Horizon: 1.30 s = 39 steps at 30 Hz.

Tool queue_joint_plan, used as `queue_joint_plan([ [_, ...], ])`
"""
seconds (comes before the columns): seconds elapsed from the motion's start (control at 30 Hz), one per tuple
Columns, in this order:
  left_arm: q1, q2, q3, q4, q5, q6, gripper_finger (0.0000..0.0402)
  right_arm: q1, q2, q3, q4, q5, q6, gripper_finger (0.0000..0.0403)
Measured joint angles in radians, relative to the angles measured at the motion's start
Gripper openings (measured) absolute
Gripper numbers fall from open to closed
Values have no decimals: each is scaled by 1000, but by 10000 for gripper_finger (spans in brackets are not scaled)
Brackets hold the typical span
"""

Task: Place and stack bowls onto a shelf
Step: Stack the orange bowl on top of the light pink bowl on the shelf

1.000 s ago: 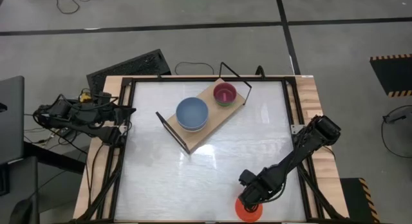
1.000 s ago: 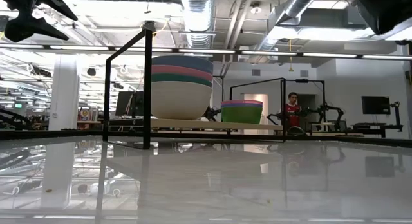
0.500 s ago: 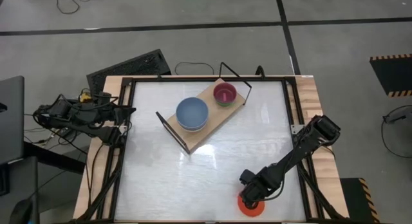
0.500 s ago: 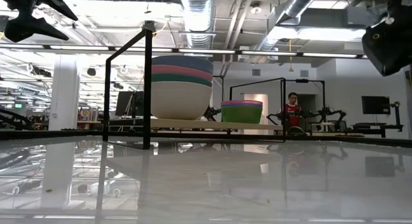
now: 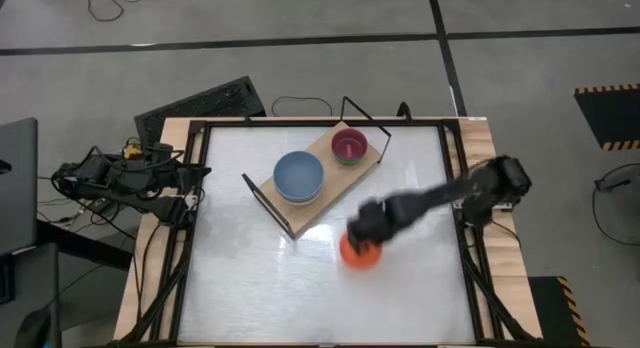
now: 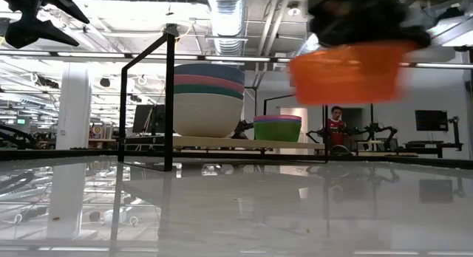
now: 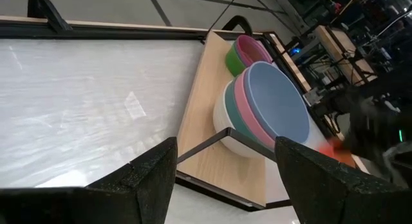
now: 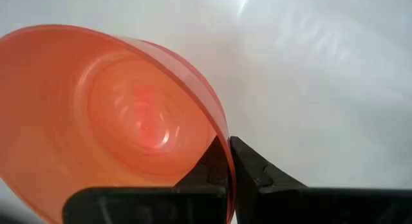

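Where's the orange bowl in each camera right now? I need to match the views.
High view: orange bowl under the right pincer, just off the shelf.
Low view: blurred, raised at upper right.
Left wrist view: only an orange smear past the shelf.
Right wrist view: fills the left, rim pinched.
Shared landmark: the blue-topped bowl stack.

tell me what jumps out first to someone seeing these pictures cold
The red bowl grabs the eye: the right gripper has its jaws pinched on the rim and carries it above the table, just beside the shelf. On that shelf a large stack topped by a blue-grey bowl sits next to a smaller stack topped by a magenta bowl. The left gripper waits at the table's left edge.
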Motion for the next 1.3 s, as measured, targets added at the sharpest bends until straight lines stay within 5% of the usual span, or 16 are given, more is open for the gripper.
queue_joint_plan([
  [0.1,0,0,0,0,-1,0,245,-158,-57,41,-87,116,-93,22],
  [0.23,0,0,0,0,-13,0,245,-389,-123,46,-85,137,-197,22],
  [0.43,0,0,0,0,-38,0,245,-617,-140,46,73,168,-128,22],
  [0.7,0,0,0,0,-40,0,245,-654,-76,47,335,145,79,22],
  [1.0,0,0,0,-3,-36,0,245,-655,-8,46,275,199,301,22],
  [1.3,0,0,0,-4,-19,5,245,-677,-9,46,202,205,311,22],
])
